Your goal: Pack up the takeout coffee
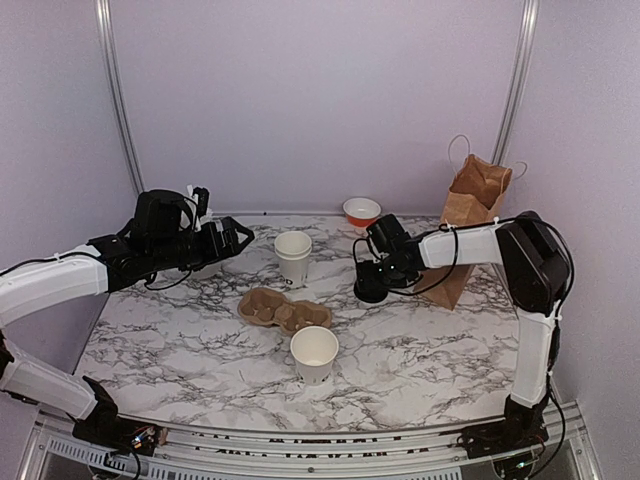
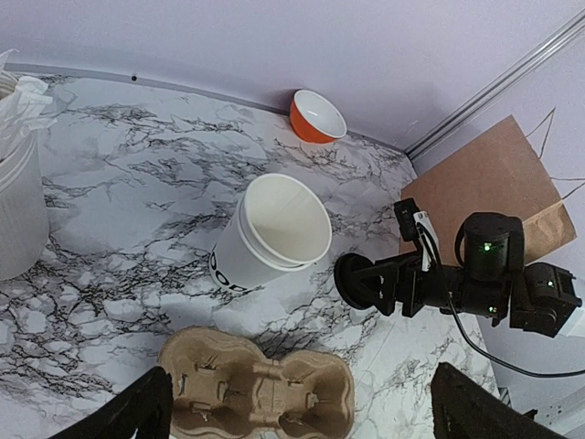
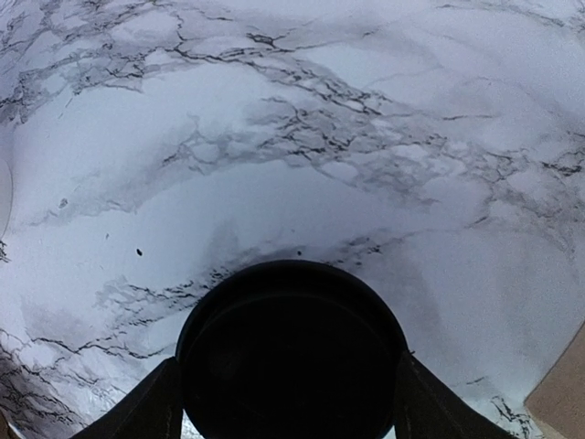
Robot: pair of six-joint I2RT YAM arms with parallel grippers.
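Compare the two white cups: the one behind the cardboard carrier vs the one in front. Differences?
The far cup carries dark lettering low on its side; the near cup shows none from above. The far cup stands behind the carrier, toward the orange bowl; the near cup stands in front, toward the arm bases. Shared: both white paper, upright, lidless, nothing visible inside.

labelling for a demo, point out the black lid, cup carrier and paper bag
black lid (image 3: 291, 352): right wrist view, centre
cup carrier (image 1: 285, 310): top view, middle
paper bag (image 1: 478, 190): top view, front panel
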